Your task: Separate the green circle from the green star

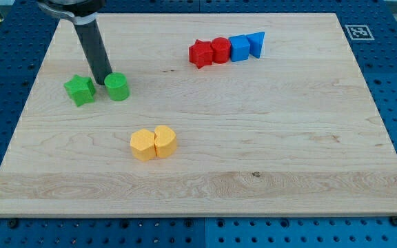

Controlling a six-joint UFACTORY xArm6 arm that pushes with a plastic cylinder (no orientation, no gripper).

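The green star [80, 89] lies at the view's left on the wooden board. The green circle [117, 87] stands a short gap to its right; the two do not touch. My tip [102, 82] rests on the board in the gap between them, slightly toward the view's top, close beside the green circle's left edge. The dark rod rises from there toward the view's top left.
A row of a red star [200, 53], red circle [220, 50], blue square [240, 48] and blue triangle [256, 44] sits at the view's top centre. Two yellow blocks [153, 143] touch each other below the middle. The board's left edge [19, 124] is near the green star.
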